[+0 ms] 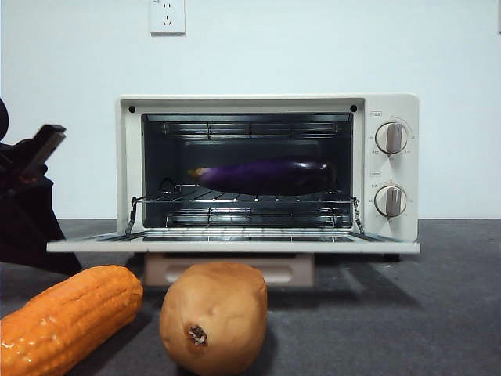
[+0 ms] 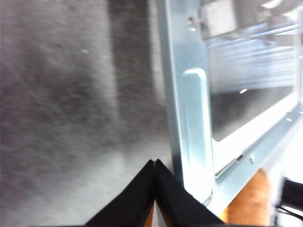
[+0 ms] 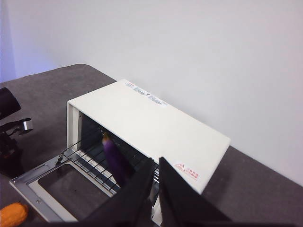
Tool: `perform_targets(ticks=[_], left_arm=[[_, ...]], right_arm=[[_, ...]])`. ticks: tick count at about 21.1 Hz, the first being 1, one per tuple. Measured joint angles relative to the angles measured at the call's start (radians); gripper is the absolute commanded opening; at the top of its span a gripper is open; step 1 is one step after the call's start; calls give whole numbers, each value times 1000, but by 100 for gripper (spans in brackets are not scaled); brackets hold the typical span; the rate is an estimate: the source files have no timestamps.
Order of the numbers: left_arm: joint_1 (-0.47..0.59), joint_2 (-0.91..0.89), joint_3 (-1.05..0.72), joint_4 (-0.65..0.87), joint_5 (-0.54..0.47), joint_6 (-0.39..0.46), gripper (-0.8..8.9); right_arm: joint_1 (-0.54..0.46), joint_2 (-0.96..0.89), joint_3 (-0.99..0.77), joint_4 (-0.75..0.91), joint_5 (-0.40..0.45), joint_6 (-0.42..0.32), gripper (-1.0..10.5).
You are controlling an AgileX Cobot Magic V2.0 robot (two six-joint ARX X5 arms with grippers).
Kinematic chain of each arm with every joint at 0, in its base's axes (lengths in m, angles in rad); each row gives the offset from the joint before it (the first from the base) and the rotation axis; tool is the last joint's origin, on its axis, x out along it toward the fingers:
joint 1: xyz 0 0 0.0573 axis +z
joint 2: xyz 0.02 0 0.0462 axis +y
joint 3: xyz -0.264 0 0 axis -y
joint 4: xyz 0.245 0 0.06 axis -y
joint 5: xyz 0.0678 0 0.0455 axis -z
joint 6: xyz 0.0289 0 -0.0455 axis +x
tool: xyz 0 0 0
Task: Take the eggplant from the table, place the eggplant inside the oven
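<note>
The glossy purple eggplant [image 1: 266,175] lies lengthwise on the wire rack inside the cream-white oven [image 1: 391,168], whose door [image 1: 235,244] is folded down flat. In the right wrist view the eggplant [image 3: 115,158] shows on the rack below the oven's top [image 3: 151,130]. My left gripper [image 2: 155,163] is shut and empty, low beside the left edge of the open door [image 2: 191,118]. Its arm [image 1: 27,204] shows dark at the left of the front view. My right gripper [image 3: 157,161] hangs high above the oven, shut on nothing.
An orange corn cob [image 1: 66,317] and a tan pear [image 1: 215,317] lie on the dark grey table [image 1: 438,313] in front of the open door. The corn [image 3: 13,213] also shows near the door's corner. A white wall with a socket [image 1: 167,16] stands behind.
</note>
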State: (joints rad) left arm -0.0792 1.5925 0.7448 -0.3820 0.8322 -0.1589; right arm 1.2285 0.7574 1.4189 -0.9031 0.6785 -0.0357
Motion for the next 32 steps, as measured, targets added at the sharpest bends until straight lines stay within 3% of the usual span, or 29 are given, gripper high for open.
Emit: perform_targets(ticks=[9, 17, 21, 26, 32], left_arm=[[50, 0, 16, 27, 190, 4, 4], [71, 0, 171, 164, 222, -115, 4], [71, 0, 277, 242, 223, -195, 4], [63, -5, 373, 217, 226, -243, 4], [15, -108, 378, 80, 33, -218, 4]], right_arm=[[0, -10, 0, -70, 0, 41, 4], [0, -10, 0, -99, -1, 80, 4], [0, -10, 0, -118, -1, 104, 4], [0, -9, 0, -148, -2, 143, 4], [0, 24, -4, -182, -1, 183, 4]])
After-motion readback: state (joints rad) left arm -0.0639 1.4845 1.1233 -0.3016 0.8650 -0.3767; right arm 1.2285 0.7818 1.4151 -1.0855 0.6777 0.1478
